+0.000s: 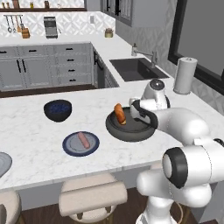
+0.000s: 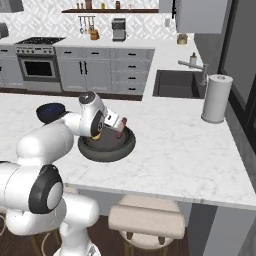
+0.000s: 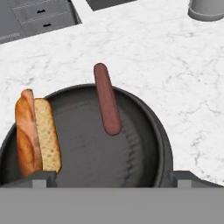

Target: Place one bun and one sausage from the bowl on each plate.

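Note:
The wide dark bowl (image 1: pixel 127 136) (image 2: pixel 107 155) (image 3: pixel 162 135) sits on the marble counter. In it a bun (image 1: pixel 119 113) (image 3: pixel 35 131) stands on edge at one side. A sausage (image 3: pixel 107 105) leans against the bowl's far rim. My gripper (image 1: pixel 137 116) (image 2: pixel 119 131) (image 3: pixel 111 179) hovers over the bowl, open, with nothing between its fingertips (image 3: pixel 43 177). Left of the bowl, the blue-rimmed plate (image 1: pixel 70 151) holds one sausage (image 1: pixel 83 140). The light grey plate (image 1: pixel 2 164) lies at the far left edge, partly cut off.
A smaller black bowl with a blue inside (image 1: pixel 57 110) (image 2: pixel 50 111) stands behind the plates. A paper towel roll (image 1: pixel 184 75) (image 2: pixel 216 98) and the sink (image 1: pixel 136 68) are at the back right. Stools (image 1: pixel 92 197) stand below the counter's front edge.

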{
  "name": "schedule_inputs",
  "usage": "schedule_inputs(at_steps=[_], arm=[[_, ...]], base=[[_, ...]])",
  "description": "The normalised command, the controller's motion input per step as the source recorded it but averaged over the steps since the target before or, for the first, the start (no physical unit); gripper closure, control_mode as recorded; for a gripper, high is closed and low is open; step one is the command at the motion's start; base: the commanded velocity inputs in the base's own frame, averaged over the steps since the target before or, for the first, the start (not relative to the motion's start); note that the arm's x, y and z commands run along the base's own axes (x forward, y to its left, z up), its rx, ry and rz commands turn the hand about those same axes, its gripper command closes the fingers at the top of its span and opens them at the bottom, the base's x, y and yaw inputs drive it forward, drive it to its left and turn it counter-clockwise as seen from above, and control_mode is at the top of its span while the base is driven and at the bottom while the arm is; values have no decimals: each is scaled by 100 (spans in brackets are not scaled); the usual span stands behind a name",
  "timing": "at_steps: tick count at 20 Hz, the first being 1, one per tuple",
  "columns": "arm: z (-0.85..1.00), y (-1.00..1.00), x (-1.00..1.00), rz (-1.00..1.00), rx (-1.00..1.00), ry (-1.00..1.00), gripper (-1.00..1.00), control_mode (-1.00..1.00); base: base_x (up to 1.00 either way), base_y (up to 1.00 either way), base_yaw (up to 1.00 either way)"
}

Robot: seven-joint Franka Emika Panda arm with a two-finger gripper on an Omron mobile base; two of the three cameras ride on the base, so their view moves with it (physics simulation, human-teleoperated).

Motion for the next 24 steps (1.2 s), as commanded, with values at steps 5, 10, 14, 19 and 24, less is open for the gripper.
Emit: schedule_inputs(at_steps=[5, 10, 14, 19, 24], arm=[[-50, -31, 18, 5, -2, 2, -100, -100], [-34, 29, 38, -1, -3, 6, -100, -100], [-27, 22, 67, 0, -8, 15, -100, -100], [-29, -21, 56, 0, -1, 12, -100, -100], [-51, -27, 20, 0, 0, 4, -100, -100]], base=[[0, 0, 0], [0, 0, 0], [0, 0, 0], [0, 0, 0], [0, 0, 0]])
